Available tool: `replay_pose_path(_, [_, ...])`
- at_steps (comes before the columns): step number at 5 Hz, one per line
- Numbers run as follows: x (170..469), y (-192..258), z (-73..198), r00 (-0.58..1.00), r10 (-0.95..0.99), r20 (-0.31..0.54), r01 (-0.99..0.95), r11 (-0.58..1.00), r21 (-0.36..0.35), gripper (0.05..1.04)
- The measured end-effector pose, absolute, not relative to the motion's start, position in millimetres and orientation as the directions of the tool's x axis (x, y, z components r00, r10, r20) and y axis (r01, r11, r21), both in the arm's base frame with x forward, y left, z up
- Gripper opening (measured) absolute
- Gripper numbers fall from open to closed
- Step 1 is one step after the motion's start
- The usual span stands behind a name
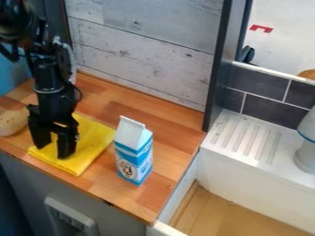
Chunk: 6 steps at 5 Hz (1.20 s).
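Observation:
The black gripper (51,146) hangs at the left over a folded yellow cloth (92,146), with its two fingers spread and nothing seen between them. Whether the fingertips touch the cloth I cannot tell. To the right of the cloth a blue and white milk carton (134,151) stands upright on the wooden counter (175,130), close to the cloth's right corner and apart from the gripper. A pale rounded object (12,120) lies left of the gripper, partly cut off by the view's edge.
A whitewashed plank wall (144,50) and a dark upright post (223,64) bound the counter's back. On the right are a white ribbed drainboard (249,138), a white and blue container (306,145) and a lower wooden-floored recess (215,212).

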State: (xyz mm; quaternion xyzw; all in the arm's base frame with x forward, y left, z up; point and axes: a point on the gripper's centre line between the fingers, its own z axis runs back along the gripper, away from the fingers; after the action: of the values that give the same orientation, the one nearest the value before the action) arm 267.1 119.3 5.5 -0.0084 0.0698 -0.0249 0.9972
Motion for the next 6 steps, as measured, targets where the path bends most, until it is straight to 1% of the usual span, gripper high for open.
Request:
replay_pose_path(1, [269,116,4,0.988,-0.056,-0.145,0.055,0.998,-0.009,0.999])
replay_pose_path(2, [281,118,1,0.990,-0.036,-0.137,0.036,0.999,0.000,0.999])
replay_pose_path(3, [304,122,1,0.996,-0.017,-0.089,0.016,1.000,-0.007,0.999])
replay_pose_path(4, [334,112,1,0.998,-0.042,-0.042,0.042,0.999,-0.011,0.999])
replay_pose_path(5, [355,98,3,0.997,-0.080,-0.024,0.080,0.997,-0.009,0.999])
replay_pose_path(6, [369,83,5,0.995,-0.100,-0.002,0.100,0.995,-0.025,0.999])
